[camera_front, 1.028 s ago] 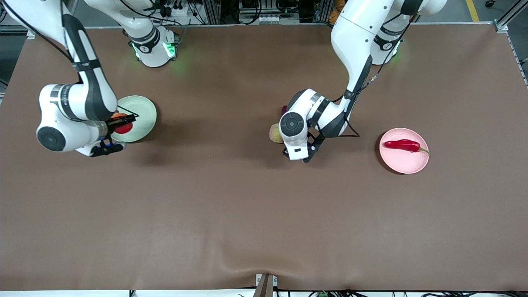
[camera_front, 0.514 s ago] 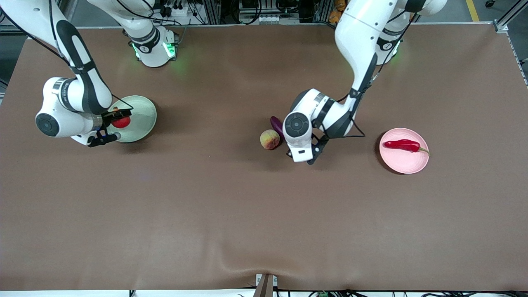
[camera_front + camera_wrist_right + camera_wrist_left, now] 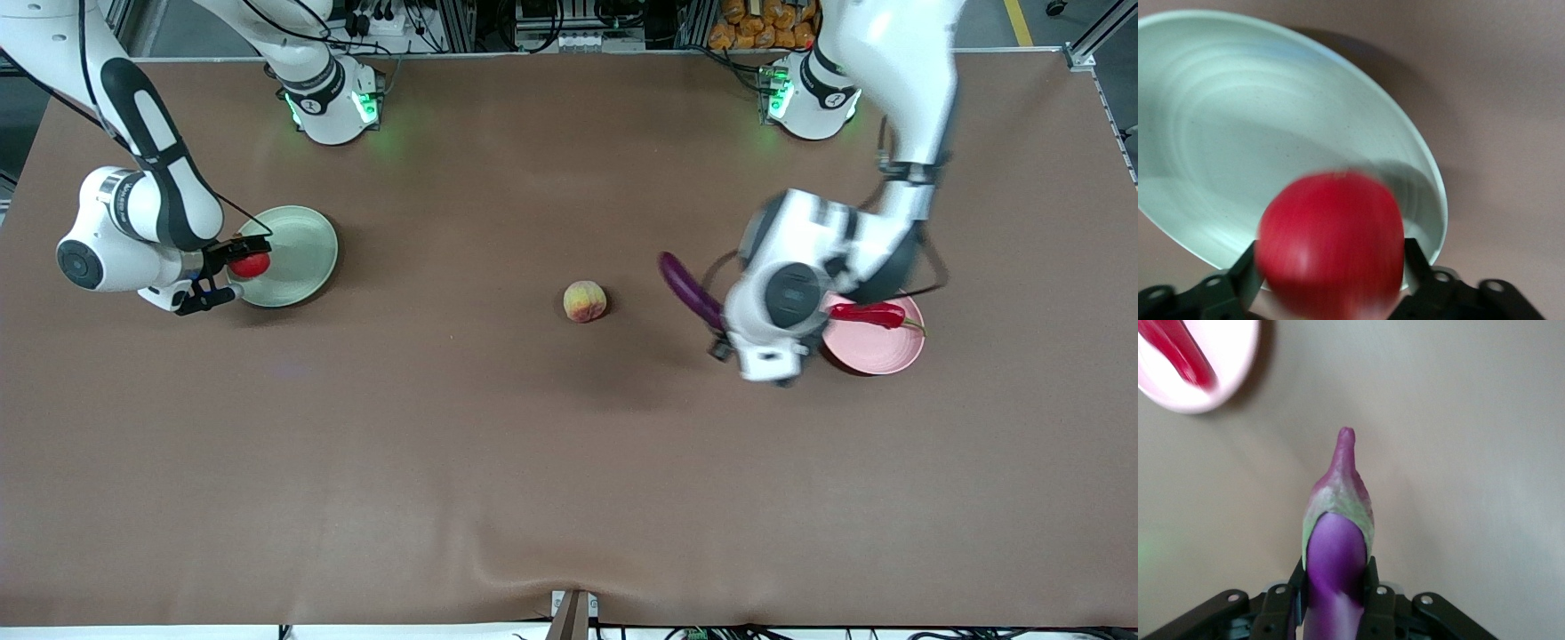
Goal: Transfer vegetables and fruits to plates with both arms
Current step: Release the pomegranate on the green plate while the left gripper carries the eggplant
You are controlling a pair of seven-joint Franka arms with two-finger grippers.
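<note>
Eggplant [image 3: 1336, 553] just got lifted, our left gripper [image 3: 1333, 600] clamped on it beside the pink plate [image 3: 876, 347]; right gripper [image 3: 1331, 280] loosening around the red fruit [image 3: 1331, 240] over the green plate [image 3: 298, 258].

No text, label, brand, number or sign can be read in any view. Small dark marks show on the white collar of each arm base [image 3: 324, 105], but they are too small to make out.
</note>
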